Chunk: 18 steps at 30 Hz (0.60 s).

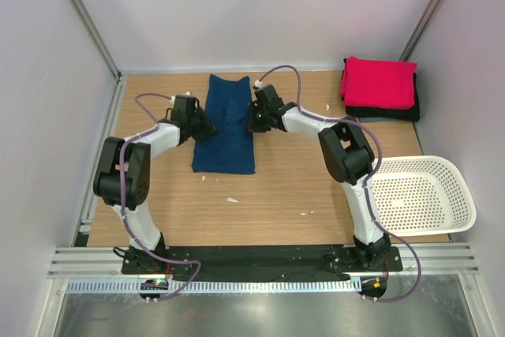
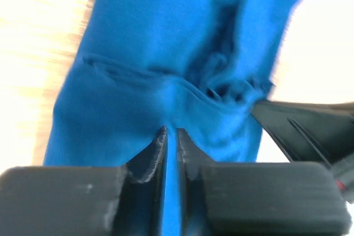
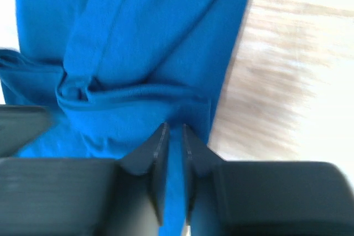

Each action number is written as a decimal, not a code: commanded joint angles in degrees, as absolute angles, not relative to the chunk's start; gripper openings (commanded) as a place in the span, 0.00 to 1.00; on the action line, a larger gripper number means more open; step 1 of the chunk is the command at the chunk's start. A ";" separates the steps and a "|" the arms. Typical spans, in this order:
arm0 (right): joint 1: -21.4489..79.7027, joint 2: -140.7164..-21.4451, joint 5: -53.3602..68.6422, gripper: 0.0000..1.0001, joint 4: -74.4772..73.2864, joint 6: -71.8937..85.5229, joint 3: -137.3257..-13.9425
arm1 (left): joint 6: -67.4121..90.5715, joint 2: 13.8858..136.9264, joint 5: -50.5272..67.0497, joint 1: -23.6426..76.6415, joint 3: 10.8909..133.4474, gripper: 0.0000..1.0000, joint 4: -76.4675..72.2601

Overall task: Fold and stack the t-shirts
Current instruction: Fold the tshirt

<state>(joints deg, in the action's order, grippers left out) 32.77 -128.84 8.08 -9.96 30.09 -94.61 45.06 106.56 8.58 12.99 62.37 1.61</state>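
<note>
Navy t-shirt (image 1: 225, 128) lay as a long strip, far centre of table (image 1: 276, 187). Left gripper (image 1: 207, 128) and right gripper (image 1: 254, 120) each was over the cloth near a side edge mid-length, jaws just opening, empty. Next fold likely needed both lifting evenly, edges aligned.

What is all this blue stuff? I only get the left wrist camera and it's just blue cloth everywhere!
Observer: It's a blue t-shirt, folded into a long strip on the table.
Operator: Are there more shirts?
Observer: Yes, a pink-red t-shirt lies folded on a black t-shirt in the far right corner.
Operator: Anything else?
Observer: A white basket sits on the right side, nearer the arms.
</note>
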 commanded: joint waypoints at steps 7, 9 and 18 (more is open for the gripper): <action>32.96 -112.61 11.07 0.63 -23.28 27.76 -94.78 | 37.79 82.63 2.30 12.83 63.99 0.59 22.72; 33.05 -110.23 13.09 0.68 -23.12 31.45 -90.55 | 41.38 78.59 0.36 12.92 60.58 0.59 26.44; 35.33 -98.18 10.37 0.68 -12.76 46.65 -64.00 | 64.15 60.13 0.35 12.92 33.24 0.59 21.02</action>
<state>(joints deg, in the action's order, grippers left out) 34.83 -100.03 11.07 -16.67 39.24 -68.66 54.92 64.34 1.48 12.99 38.39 22.26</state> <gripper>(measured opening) 0.684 0.591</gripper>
